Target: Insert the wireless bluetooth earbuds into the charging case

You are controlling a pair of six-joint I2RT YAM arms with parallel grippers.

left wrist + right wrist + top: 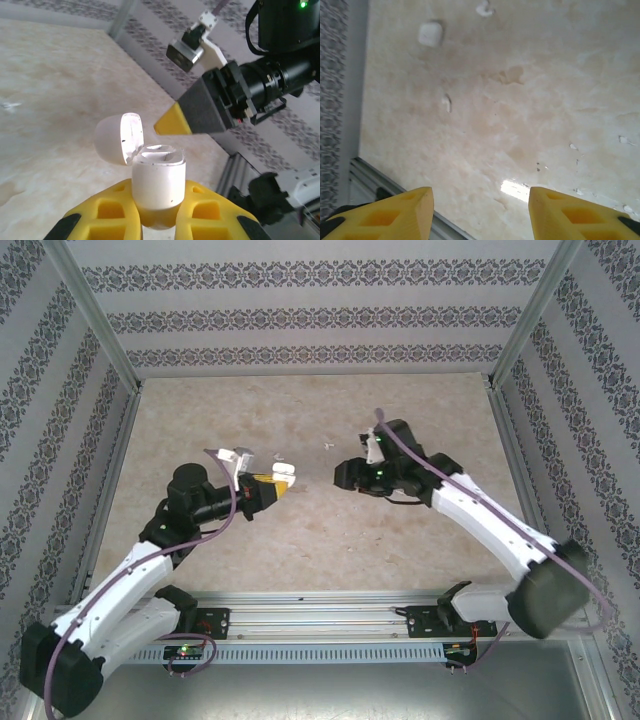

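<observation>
The charging case (157,182) is a glossy white box standing upright between the yellow fingers of my left gripper (157,212), which is shut on it. Its lid (117,137) hangs open to the left. Whether anything sits in its top sockets I cannot tell. From above, the case (283,472) is at the left gripper (278,483), above mid-table. My right gripper (345,478) faces it from the right, open and with nothing between its fingers (400,212); one of its fingers (192,115) hovers just beyond the case. Two tiny white earbuds (447,103) (483,8) lie on the table.
A small white rounded piece (430,34) lies flat on the table to the left of the earbuds. A tiny white speck (327,443) lies on the table behind the grippers. Patterned walls and metal posts (95,320) enclose the beige table (300,550); a rail (320,605) runs along the near edge.
</observation>
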